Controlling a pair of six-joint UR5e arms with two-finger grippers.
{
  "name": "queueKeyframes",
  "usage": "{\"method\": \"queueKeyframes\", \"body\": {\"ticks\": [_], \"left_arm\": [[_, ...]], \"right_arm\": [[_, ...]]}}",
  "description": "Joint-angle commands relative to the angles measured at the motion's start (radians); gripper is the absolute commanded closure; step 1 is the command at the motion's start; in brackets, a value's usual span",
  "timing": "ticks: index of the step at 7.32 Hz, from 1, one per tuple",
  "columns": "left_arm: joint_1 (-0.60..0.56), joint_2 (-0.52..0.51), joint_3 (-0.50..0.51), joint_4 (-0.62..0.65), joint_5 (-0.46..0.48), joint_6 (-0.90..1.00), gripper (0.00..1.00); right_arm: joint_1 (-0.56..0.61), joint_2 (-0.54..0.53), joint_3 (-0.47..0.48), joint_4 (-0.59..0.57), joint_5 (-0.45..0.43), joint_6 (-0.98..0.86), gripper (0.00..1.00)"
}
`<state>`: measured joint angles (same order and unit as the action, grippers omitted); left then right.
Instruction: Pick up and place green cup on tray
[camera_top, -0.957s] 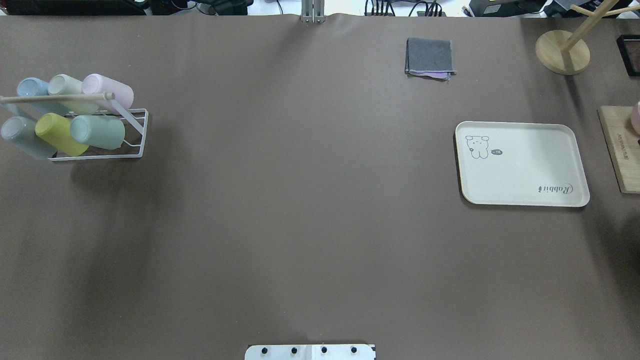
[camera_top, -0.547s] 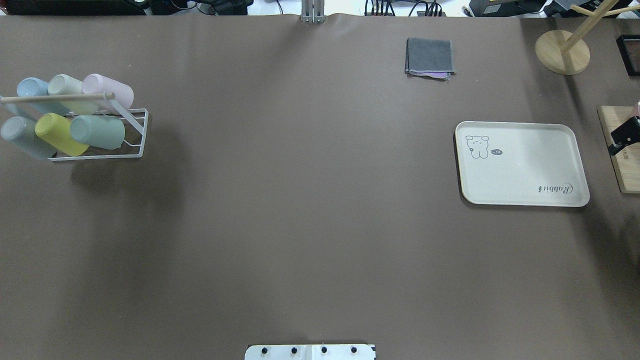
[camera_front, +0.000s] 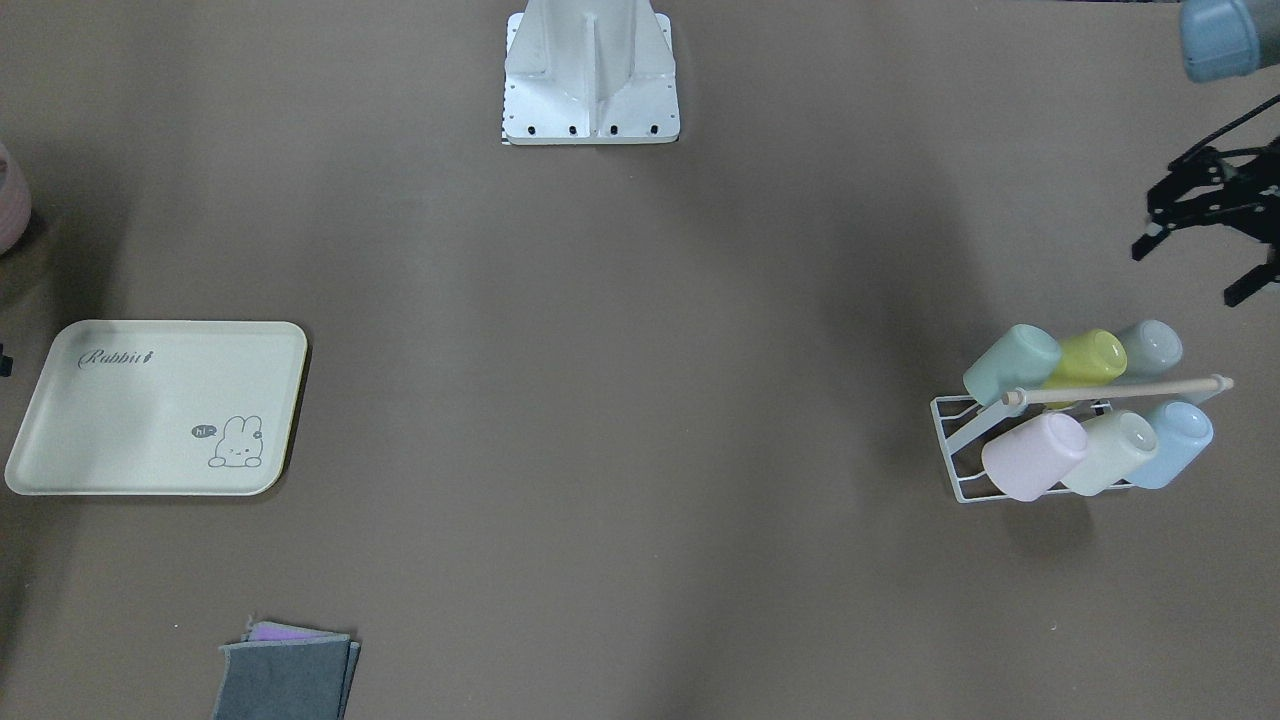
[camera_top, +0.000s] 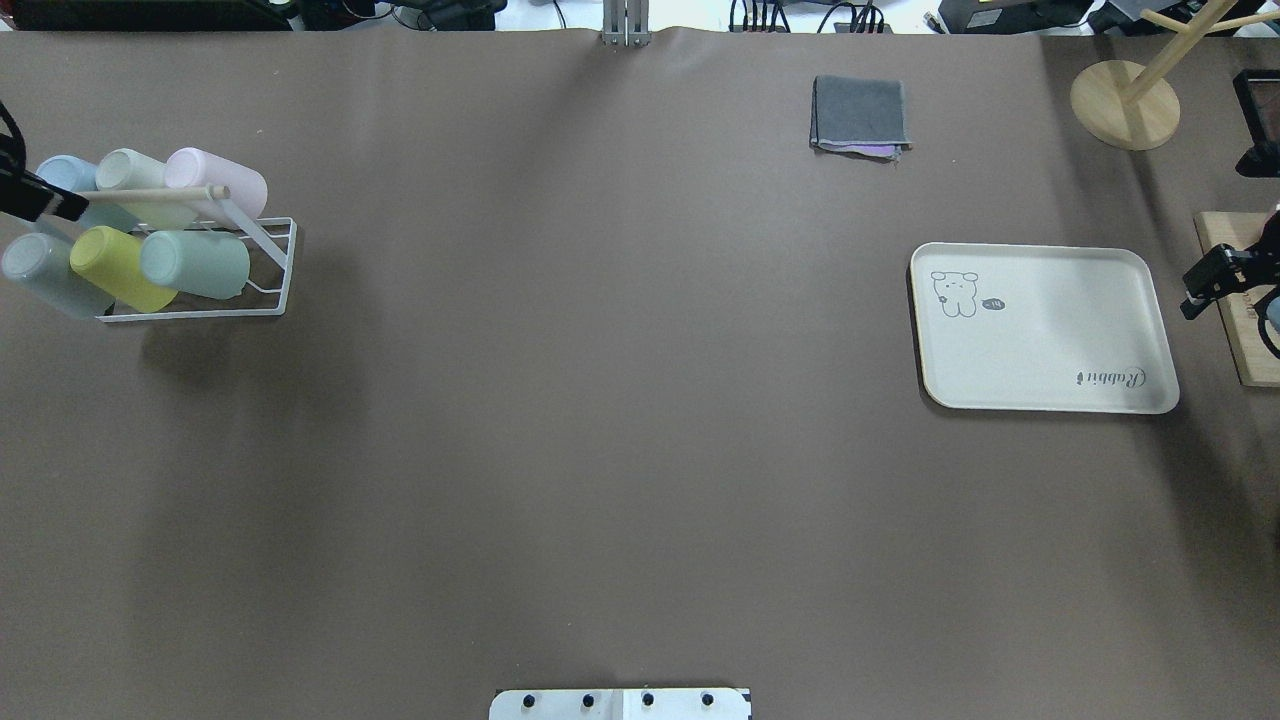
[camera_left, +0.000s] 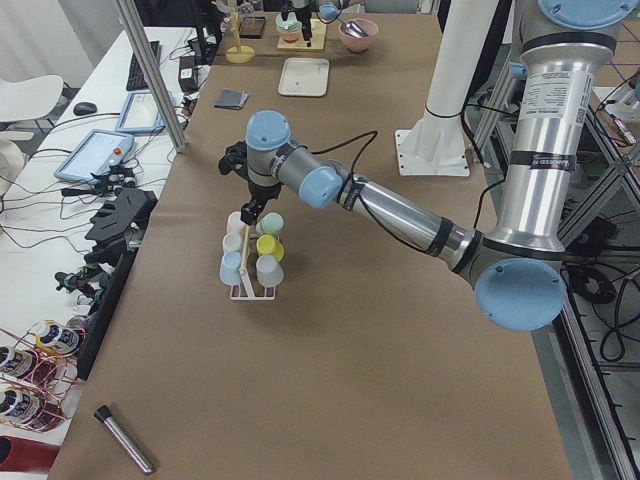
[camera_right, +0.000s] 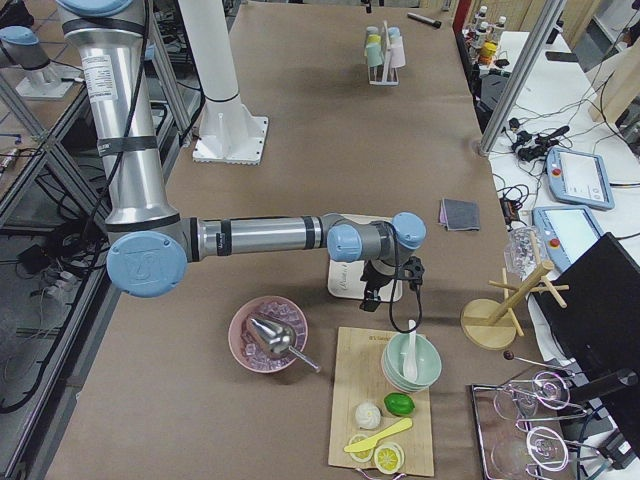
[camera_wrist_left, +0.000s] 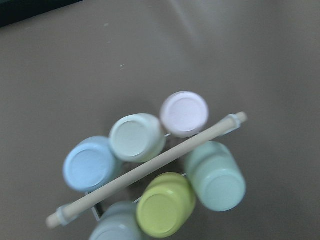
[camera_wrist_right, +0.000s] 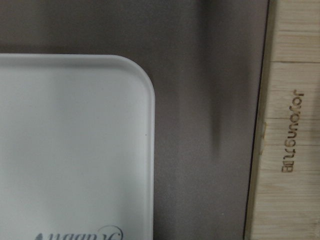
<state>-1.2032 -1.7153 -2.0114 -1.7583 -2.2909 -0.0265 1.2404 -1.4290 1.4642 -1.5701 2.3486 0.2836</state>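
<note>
The cup rack (camera_top: 270, 270) stands on the desk (camera_top: 600, 420) well left of the tray (camera_top: 1040, 330); the folded cloth (camera_top: 860, 112) lies behind the tray, the cutting board (camera_top: 1245, 340) just right of it.

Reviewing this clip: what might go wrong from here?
The green cup sits right beside the yellow-green cup on the rack, so the open left gripper could bump or grab the neighbour. The wooden rod runs close alongside the cup and may catch a finger. The tray lies across the table, a long carry.
</note>
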Motion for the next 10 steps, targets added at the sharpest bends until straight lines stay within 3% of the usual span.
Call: {"method": "queueKeyframes", "body": {"ticks": [1, 2, 3, 5, 6, 8, 10], "left_arm": [[0.204, -0.003, -0.130, 0.003, 0.286, 0.237, 0.02], [0.281, 0.028, -0.166, 0.011, 0.421, 0.357, 0.02], [0.369, 0.134, -0.229, 0.003, 0.656, 0.470, 0.02], [0.579, 0.157, -0.253, 0.048, 0.921, 0.653, 0.02], [0.699, 0.157, -0.254, 0.089, 1.156, 0.788, 0.02], [0.732, 0.152, -0.187, 0.085, 1.331, 1.086, 0.02], [0.780, 0.128, -0.020, 0.056, 1.532, 1.103, 0.02]], "right_arm": [[-0.009, 0.034, -0.050, 0.001, 0.000, 0.000, 0.12], [-0.015, 0.035, -0.057, 0.002, 0.000, 0.000, 0.13], [-0.024, 0.036, -0.094, 0.068, -0.002, 0.000, 0.13], [-0.035, 0.036, -0.122, 0.120, 0.000, 0.073, 0.15], [-0.036, 0.036, -0.114, 0.119, -0.002, 0.075, 0.19], [-0.036, 0.038, -0.110, 0.120, -0.002, 0.161, 0.26], [-0.047, 0.039, -0.108, 0.122, -0.002, 0.198, 0.28]]}}
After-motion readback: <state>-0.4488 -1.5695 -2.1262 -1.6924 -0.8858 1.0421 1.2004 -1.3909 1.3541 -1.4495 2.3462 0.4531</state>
